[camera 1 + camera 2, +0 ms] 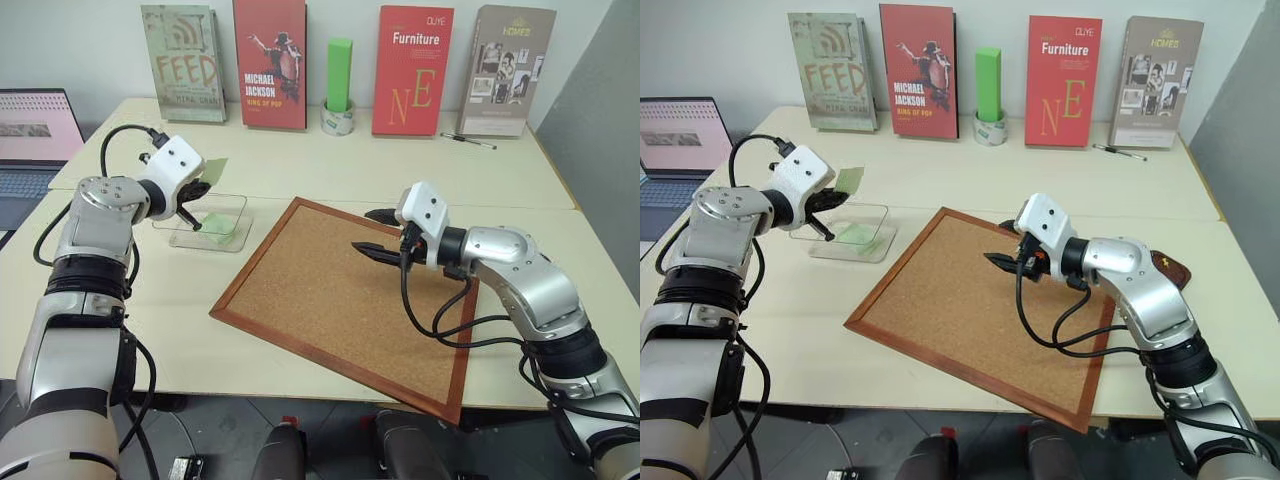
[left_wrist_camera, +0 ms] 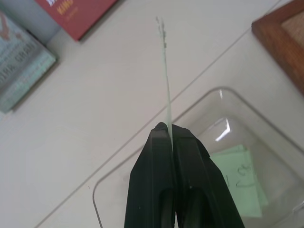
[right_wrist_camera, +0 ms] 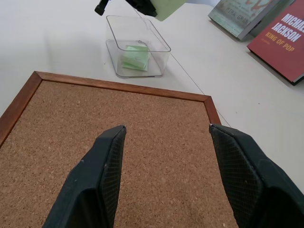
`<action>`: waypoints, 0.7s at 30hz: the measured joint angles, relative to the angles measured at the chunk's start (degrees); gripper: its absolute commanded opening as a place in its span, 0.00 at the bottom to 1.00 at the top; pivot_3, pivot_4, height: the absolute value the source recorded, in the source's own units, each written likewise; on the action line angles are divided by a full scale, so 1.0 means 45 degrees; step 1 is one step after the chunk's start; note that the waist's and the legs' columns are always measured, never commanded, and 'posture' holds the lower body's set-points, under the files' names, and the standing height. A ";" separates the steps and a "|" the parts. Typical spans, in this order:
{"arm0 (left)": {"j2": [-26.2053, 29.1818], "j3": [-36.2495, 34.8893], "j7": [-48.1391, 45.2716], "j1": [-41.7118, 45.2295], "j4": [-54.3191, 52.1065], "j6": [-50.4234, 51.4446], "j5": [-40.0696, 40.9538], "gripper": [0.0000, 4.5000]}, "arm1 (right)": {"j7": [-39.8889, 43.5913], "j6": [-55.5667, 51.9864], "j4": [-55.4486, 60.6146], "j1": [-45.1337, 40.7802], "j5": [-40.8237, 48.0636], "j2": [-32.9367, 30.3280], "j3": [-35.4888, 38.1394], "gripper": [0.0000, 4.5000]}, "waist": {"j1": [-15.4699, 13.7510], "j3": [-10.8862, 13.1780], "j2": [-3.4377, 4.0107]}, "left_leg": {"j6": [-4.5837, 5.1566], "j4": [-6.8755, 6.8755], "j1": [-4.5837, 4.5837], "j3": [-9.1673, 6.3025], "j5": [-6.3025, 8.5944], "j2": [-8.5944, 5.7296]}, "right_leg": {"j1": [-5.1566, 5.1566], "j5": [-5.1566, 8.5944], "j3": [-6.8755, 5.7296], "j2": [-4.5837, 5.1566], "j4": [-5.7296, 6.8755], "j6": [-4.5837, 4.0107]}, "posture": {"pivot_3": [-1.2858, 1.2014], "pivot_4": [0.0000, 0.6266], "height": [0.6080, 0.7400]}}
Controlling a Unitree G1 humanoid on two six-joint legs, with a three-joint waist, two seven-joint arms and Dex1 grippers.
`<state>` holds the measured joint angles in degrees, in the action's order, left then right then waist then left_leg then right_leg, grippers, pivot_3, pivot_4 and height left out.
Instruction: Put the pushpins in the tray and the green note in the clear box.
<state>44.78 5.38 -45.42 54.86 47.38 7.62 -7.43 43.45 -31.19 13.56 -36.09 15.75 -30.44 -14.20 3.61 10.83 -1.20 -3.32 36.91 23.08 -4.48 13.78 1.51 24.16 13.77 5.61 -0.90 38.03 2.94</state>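
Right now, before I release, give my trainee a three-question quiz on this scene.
1. True or false: the left tool is shut on the note.
2. What already lies in the box? A) a pushpin B) green paper C) a pen
3. Fill in: the right tool hangs open over the ____.

Key:
1. True; the note is pinched edge-on between its fingers, above the box.
2. B; a green paper lies on the box floor.
3. Corkboard; the jaws stand wide apart and hold nothing.
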 measured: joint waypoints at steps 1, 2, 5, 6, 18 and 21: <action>0.0000 0.0099 0.0014 -0.0003 0.0146 -0.0061 -0.0121 0.00 | 0.0011 -0.0018 0.0037 0.0010 -0.0022 -0.0001 -0.0025 0.66 | -0.0017 0.0000 0.0000 | 0.0000 -0.0001 0.0001 0.0000 0.0000 0.0000 | 0.0000 0.0000 -0.0002 0.0000 0.0000 -0.0001 | 0.52 0.24 1.00; 0.0001 0.0214 0.0014 -0.0009 0.0225 -0.0115 -0.0240 0.00 | 0.0018 -0.0045 0.0075 0.0023 -0.0096 -0.0002 -0.0046 0.66 | -0.0039 0.0000 0.0000 | 0.0000 -0.0001 0.0000 -0.0001 0.0000 0.0001 | 0.0000 0.0001 -0.0002 0.0000 0.0001 -0.0001 | 0.52 0.24 1.00; 0.0009 0.0261 -0.0022 -0.0036 0.0237 -0.0147 -0.0385 0.00 | 0.0006 -0.0156 0.0199 0.0107 -0.0195 -0.0016 -0.0046 0.66 | -0.0055 0.0000 0.0000 | 0.0000 0.0005 -0.0002 0.0000 0.0000 0.0001 | -0.0002 0.0001 0.0000 0.0000 0.0005 -0.0001 | 0.52 0.24 1.00; 0.0015 0.0262 -0.0038 -0.0051 0.0238 -0.0164 -0.0426 0.00 | 0.0005 -0.0169 0.0246 0.0157 -0.0225 -0.0016 -0.0046 0.66 | -0.0056 0.0000 0.0000 | 0.0000 0.0006 -0.0004 0.0000 0.0000 0.0001 | -0.0002 0.0001 0.0001 -0.0001 0.0008 -0.0001 | 0.52 0.24 1.00; 0.0184 0.0323 -0.0472 -0.0096 0.0310 -0.0164 -0.0561 0.42 | 0.0093 -0.0533 0.0566 0.0289 -0.0224 -0.0118 -0.0020 0.67 | -0.0052 0.0000 0.0000 | 0.0000 0.0008 -0.0008 0.0000 0.0000 0.0003 | -0.0003 0.0001 0.0001 -0.0004 0.0014 -0.0001 | 0.52 0.24 1.00; 0.0248 0.0322 -0.0611 -0.0096 0.0309 -0.0134 -0.0559 0.56 | 0.0095 -0.0624 0.0569 0.0293 -0.0217 -0.0128 0.0000 0.67 | -0.0052 0.0000 0.0000 | 0.0000 0.0008 -0.0008 -0.0001 0.0000 0.0003 | -0.0004 0.0001 0.0000 -0.0003 0.0016 -0.0001 | 0.52 0.24 1.00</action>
<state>45.90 6.83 -48.17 54.42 48.77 7.02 -9.95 43.88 -34.00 16.12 -34.77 14.77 -31.02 -14.20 3.38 10.83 -1.20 -3.32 36.95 23.05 -4.48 13.78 1.53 24.15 13.78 5.61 -0.91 38.10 2.94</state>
